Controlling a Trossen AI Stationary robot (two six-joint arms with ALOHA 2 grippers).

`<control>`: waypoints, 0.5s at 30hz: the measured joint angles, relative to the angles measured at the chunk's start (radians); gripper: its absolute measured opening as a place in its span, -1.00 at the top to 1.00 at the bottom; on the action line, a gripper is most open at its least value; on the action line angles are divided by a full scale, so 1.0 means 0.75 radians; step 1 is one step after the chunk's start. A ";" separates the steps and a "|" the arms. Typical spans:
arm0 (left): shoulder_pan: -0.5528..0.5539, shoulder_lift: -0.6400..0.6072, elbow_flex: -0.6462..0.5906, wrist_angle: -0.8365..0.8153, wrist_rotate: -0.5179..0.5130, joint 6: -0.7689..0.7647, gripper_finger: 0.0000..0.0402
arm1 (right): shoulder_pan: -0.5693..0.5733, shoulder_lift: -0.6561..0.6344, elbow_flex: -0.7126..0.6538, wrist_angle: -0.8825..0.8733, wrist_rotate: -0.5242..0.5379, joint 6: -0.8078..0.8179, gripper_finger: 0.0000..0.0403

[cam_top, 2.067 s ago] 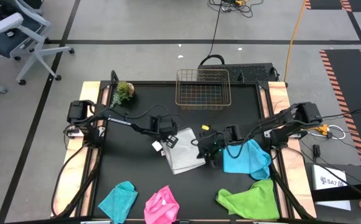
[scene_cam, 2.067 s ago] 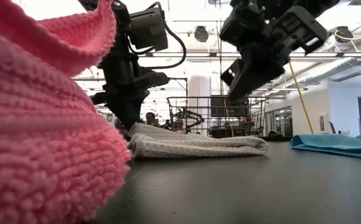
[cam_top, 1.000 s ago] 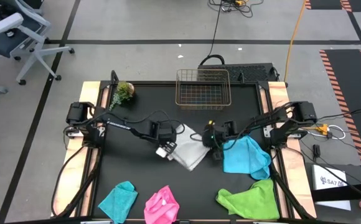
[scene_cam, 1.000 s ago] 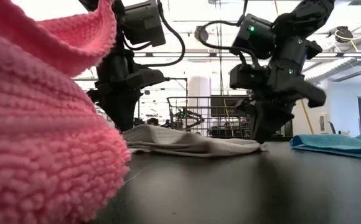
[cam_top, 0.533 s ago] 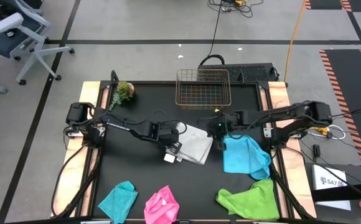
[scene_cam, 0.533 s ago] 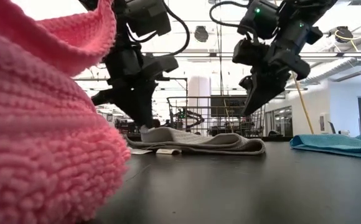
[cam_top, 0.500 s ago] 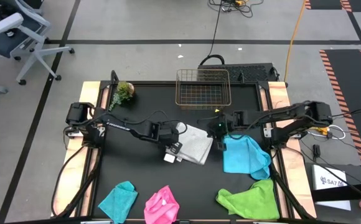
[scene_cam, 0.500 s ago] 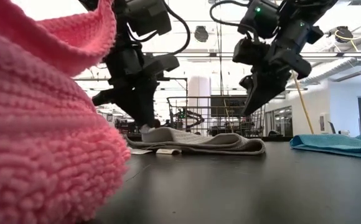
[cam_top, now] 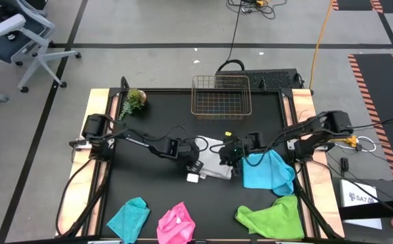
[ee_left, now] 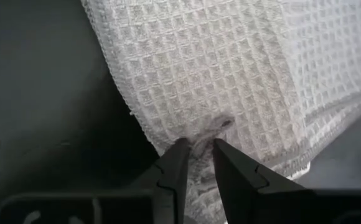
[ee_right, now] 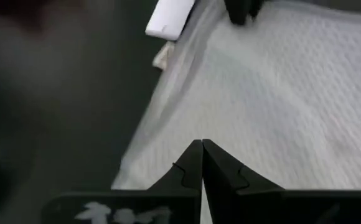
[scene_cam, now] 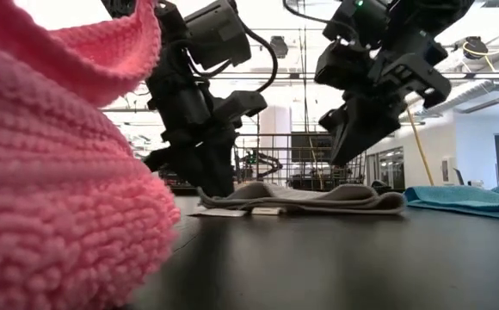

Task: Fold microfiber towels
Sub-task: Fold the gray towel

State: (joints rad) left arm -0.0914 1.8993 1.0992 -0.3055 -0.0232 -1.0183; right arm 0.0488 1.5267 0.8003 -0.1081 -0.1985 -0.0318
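The white towel (cam_top: pixel 213 161) lies folded in layers on the black table (cam_top: pixel 149 190), near its middle. My left gripper (cam_top: pixel 195 168) is down at the towel's left edge, its fingers a little apart, with a pucker of cloth between their tips (ee_left: pixel 198 152). My right gripper (scene_cam: pixel 340 155) hangs shut above the towel's right part (ee_right: pixel 280 93) and touches nothing. The sky blue towel (cam_top: pixel 267 169) lies crumpled to the right. The lime green towel (cam_top: pixel 274 217), the hot pink towel (cam_top: pixel 176 227) and the teal towel (cam_top: pixel 129 217) lie along the near edge. My left gripper comes at the white towel from above, slanting down. Its two fingertips (ee_left: pixel 179 155) stand on the folded left edge, with a small pucker of cloth (ee_left: pixel 218 127) just ahead of them. Whether they still pinch it, I cannot tell. The towel lies flat on the table.
A wire basket (cam_top: pixel 220 95) stands at the far edge and a small green plant (cam_top: pixel 134 100) at the far left corner. The pink towel (scene_cam: pixel 52 172) fills the left of the low view. Bare black table lies between the white towel and the near row of towels.
My left gripper has gone toward the table's right and near edges and down, carrying the white towel's left edge over the rest. The towel now lies narrower, in more layers, shifted right. My right gripper has lifted off the towel's right end and hangs clear above it.
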 joint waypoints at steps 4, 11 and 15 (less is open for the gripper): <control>0.001 0.000 -0.004 0.066 0.000 0.031 0.60 | 0.028 0.098 0.001 0.026 -0.056 0.034 1.00; 0.003 0.008 -0.003 0.063 -0.004 0.028 0.60 | 0.072 0.114 0.001 -0.180 -0.175 0.109 1.00; 0.002 0.014 -0.003 0.064 -0.015 0.028 0.60 | 0.091 0.056 0.001 -0.384 -0.190 0.126 1.00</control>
State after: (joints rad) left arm -0.0896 1.9095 1.0969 -0.2577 -0.0345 -0.9971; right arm 0.1170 1.5685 0.8007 -0.3963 -0.3413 0.0624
